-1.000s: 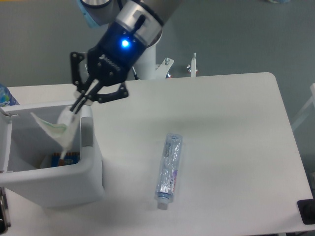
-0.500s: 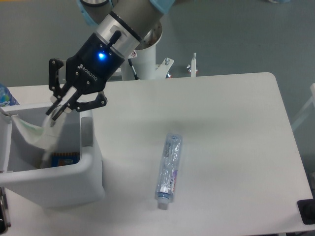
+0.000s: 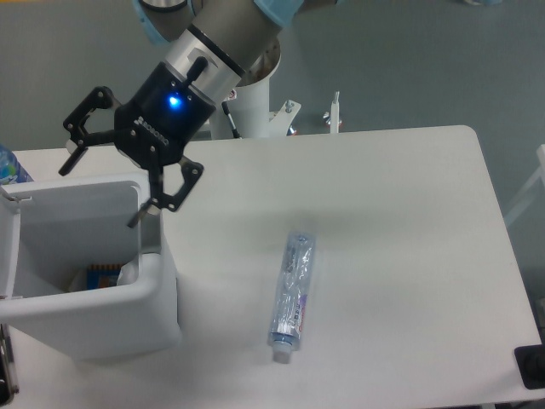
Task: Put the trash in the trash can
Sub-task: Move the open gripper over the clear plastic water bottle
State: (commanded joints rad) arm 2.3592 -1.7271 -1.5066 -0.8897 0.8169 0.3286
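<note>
at the far left edge a bit of blue-labelled clear plastic [image 3: 8,166] pokes into view behind the bin; i cannot tell what it is.

next comes the large white boxy plastic trash can with its thick rounded rim [image 3: 157,281], standing on the left end of the white table [image 3: 400,256], its near wall toward the camera. down inside it, low against the near right corner, lies a small whitish packet [image 3: 128,273], mostly hidden by the rim, and just left of it a flat item with an orange and blue printed face [image 3: 102,278]. the two are just beside each other on the can's floor; whether they touch i cannot tell.

my black two-finger gripper [image 3: 104,183] hangs over the can's far right part. my jaws stand wide apart and hold nothing: one finger reaches out left over the far wall of the can, the other points down to the can's right rim, its tip close to the rim's inner edge. a blue light glows on my wrist, and my silver arm rises up and right out of the top of the view.

behind my arm, at the table's far edge, a white post [image 3: 251,106] and small metal fittings [image 3: 332,115] stand.

to the right, well apart from the can, the crushed clear plastic bottle with the blue-red label [image 3: 291,285] lies flat on the table, lengthwise near to far, its white cap [image 3: 280,352] at the near end.

at the near right corner a small dark object [image 3: 530,368] is cut off by the edge.
</note>
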